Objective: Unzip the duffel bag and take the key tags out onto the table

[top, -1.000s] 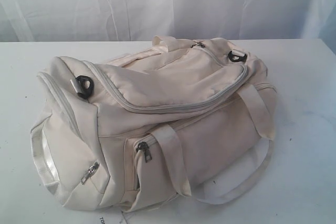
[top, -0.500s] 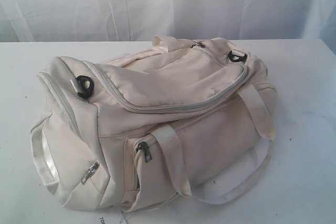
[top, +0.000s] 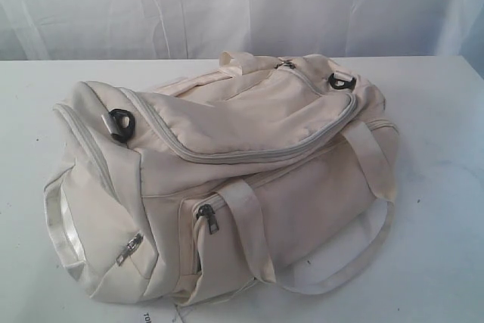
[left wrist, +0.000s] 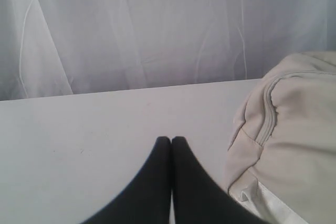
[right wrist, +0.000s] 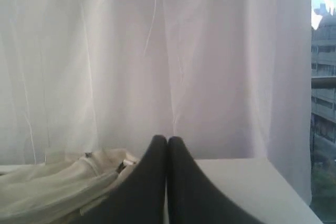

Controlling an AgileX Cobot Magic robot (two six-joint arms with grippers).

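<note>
Cream duffel bag (top: 249, 179), zipped; L claw (left wrist: 171, 139) & R claw (right wrist: 167, 138) pinched together; risk: unbraced bag slides w/ zip tug.

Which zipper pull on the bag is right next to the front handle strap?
The dark front-pocket pull, hanging just beside the webbing handle. The end-pocket pull sits at the rounded end of the duffel bag; the top pull is at the far edge.
</note>
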